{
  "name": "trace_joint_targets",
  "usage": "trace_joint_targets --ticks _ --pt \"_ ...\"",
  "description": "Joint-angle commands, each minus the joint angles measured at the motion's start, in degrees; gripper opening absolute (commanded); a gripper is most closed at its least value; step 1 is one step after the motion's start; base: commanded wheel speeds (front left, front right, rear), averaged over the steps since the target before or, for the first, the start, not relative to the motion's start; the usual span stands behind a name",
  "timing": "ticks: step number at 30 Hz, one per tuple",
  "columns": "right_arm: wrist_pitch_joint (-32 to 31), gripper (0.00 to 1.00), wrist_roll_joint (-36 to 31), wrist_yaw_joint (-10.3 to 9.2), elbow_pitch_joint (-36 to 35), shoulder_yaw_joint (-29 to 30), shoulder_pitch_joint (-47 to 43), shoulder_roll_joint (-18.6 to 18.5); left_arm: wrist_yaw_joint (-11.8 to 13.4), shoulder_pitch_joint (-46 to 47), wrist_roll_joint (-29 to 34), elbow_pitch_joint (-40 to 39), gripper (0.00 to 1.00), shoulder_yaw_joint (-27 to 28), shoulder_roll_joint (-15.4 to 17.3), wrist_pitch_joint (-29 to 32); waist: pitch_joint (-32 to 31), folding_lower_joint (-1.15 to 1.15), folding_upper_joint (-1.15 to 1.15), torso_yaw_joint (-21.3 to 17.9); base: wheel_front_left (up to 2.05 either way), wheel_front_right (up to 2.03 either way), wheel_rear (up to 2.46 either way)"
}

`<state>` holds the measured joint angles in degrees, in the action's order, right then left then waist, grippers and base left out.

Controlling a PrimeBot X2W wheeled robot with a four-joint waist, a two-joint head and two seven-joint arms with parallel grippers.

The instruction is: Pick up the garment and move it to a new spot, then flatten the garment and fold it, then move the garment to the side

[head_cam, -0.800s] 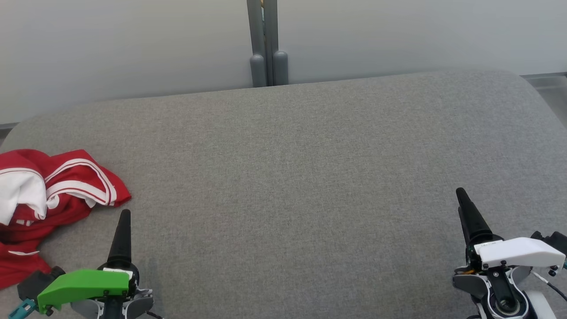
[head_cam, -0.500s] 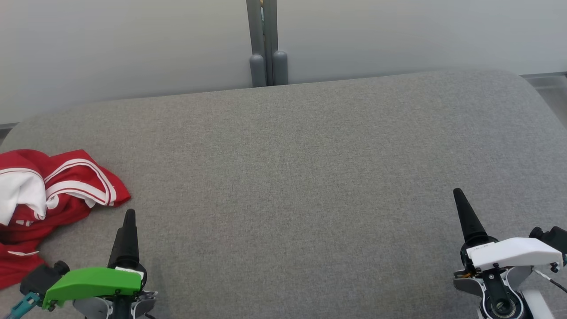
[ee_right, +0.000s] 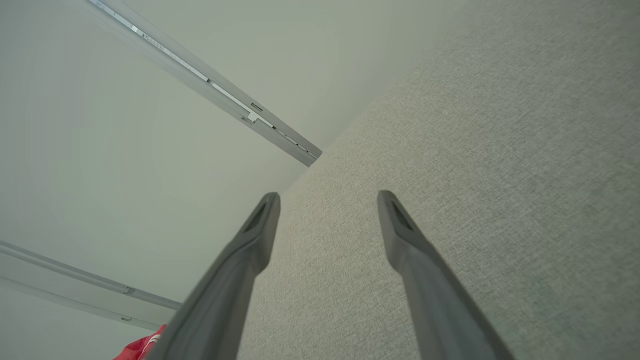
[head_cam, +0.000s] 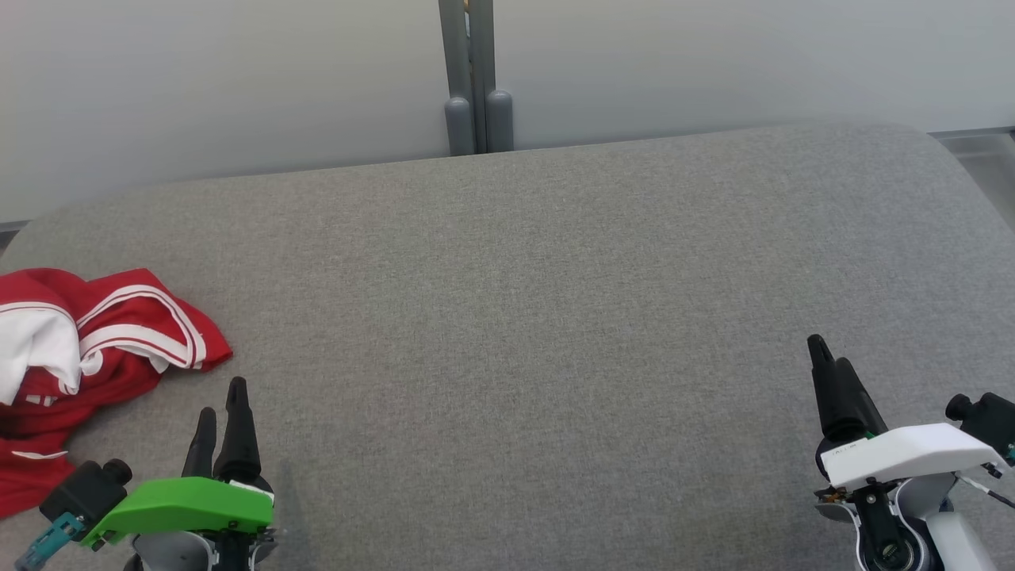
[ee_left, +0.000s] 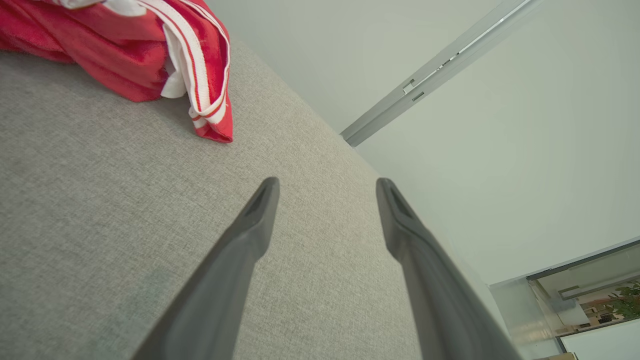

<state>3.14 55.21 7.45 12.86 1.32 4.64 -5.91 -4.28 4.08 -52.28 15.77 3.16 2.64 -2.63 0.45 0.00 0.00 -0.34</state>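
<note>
Left gripper (head_cam: 220,398): lower left of frame, fingers pointing up-frame, spread wide, holding nothing.
Right gripper (head_cam: 829,352): lower right of frame, fingers up-frame, spread wide, holding nothing.
Garment (head_cam: 119,349): red and white, crumpled, left edge of frame, near left gripper, not touching.
Counter (head_cam: 515,317): grey fabric, carries garment.

**A:** What lies beneath the left end effector (head_cam: 221,397)?

**B:** A table (head_cam: 555,301) covered in grey woven fabric. It has rounded far corners and spreads ahead of both end effectors and between them.

**A:** And beyond it?

**B:** A plain pale wall (head_cam: 198,79). Far ahead, roughly midway between the left and the right end effector (head_cam: 829,350), a grey upright post (head_cam: 471,63) stands against the wall, with two rounded caps (head_cam: 499,119) at its foot.

**A:** Anything else?

**B:** In the left wrist view, a glazed opening (ee_left: 585,287) with green foliage (ee_left: 626,302) behind it sits low to that end effector's right.
</note>
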Motion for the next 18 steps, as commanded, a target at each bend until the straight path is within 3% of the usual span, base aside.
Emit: trace_joint_targets --ticks 1,18 --pt "0.79 1.00 -2.55 0.03 -1.12 -0.29 0.08 -0.65 0.30 0.17 2.94 -0.88 1.00 -0.18 0.62 -0.72 0.02 0.00 0.00 -0.03 0.00 0.00 0.00" --pt "3.85 1.00 -14.05 0.03 -1.59 -1.22 -0.67 -1.40 1.79 -0.79 16.08 -0.45 1.00 -1.05 1.11 -3.88 -0.05 0.00 0.00 -0.08 0.00 0.00 0.00"
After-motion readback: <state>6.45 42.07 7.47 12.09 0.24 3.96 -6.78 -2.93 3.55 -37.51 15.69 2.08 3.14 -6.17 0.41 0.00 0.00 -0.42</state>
